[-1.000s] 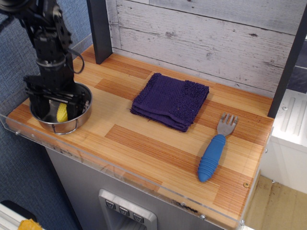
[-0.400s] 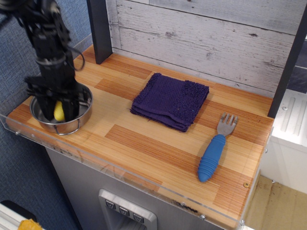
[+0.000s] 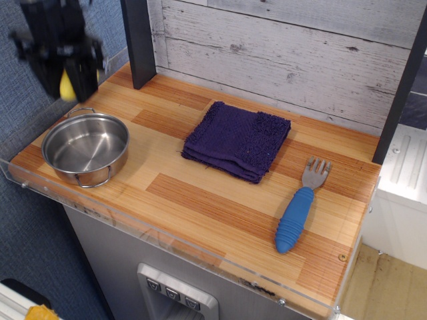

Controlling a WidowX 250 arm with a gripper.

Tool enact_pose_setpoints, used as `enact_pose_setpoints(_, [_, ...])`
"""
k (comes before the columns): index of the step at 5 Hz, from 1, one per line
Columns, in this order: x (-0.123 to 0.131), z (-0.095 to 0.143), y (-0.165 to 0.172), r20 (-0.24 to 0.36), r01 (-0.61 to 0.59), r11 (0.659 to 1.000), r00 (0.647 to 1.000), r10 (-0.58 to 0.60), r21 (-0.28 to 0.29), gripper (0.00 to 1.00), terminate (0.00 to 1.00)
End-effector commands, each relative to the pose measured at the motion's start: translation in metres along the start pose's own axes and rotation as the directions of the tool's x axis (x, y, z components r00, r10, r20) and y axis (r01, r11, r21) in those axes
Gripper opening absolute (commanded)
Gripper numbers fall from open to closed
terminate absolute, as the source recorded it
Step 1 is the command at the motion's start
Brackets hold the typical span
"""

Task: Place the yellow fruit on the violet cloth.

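The yellow fruit (image 3: 66,85), a small yellow corn cob, is held between the fingers of my gripper (image 3: 67,81), high above the table at the far left. Only a small part of it shows between the black fingers. The gripper is shut on it and is blurred. The violet cloth (image 3: 237,139), a folded dark purple towel, lies flat on the wooden table near the middle, well to the right of the gripper. Nothing lies on the cloth.
A steel pan (image 3: 85,148) sits at the table's left front, below the gripper, with nothing in it. A blue-handled fork (image 3: 299,207) lies at the right front. A dark post (image 3: 139,41) stands behind the pan. A clear lip runs along the table's front edge (image 3: 167,237).
The gripper closed on the yellow corn inside the pan and lifted it straight up, well above the pan. The pan now holds nothing. Cloth and fork have not moved.
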State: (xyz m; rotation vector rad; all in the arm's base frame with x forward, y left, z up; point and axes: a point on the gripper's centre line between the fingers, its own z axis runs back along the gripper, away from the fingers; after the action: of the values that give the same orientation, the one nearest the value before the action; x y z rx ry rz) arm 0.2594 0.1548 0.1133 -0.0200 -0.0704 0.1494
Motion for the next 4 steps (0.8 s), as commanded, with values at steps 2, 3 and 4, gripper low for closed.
enact_pose_setpoints(2, [0.052,0.019,-0.088,0.075,0.327,0.945,0.943,-0.325,-0.022,0.0,0.0])
enact_pose_setpoints(3, [0.059,-0.001,-0.128,0.043,0.317,0.948,0.948,-0.317,0.002,0.0,0.0])
enact_pose_setpoints(4, [0.065,-0.018,-0.153,-0.002,0.284,0.958,0.959,-0.284,0.044,0.0,0.0])
